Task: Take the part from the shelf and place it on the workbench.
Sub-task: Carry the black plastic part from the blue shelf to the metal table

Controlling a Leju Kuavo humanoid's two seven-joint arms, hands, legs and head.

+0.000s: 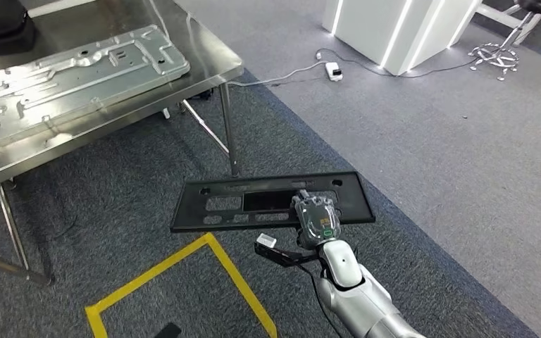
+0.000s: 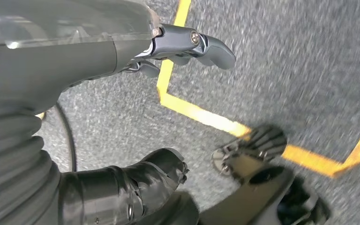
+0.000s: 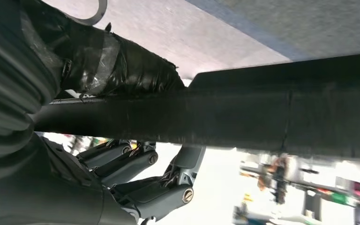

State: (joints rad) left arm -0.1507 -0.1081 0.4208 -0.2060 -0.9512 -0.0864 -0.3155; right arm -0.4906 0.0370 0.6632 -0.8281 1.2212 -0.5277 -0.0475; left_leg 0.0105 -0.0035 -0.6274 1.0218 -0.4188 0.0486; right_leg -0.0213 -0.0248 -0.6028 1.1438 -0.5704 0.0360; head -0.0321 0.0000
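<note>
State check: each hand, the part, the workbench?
right hand: grips the black part at its near edge
black part: held flat above the carpet, not yet on the workbench
left hand: holds nothing, over the carpet
workbench: carries a metal panel

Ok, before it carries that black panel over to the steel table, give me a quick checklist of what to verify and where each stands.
1. Right hand holds the black panel: ok, thumb on one face, fingers on the other.
2. Panel level: ok, roughly flat in the head view.
3. Grip centred: not ok, the hand holds it towards one end.
4. Workbench has free space: cannot tell, a metal plate covers much of it.
5. Left hand free: ok, holds nothing.
</note>
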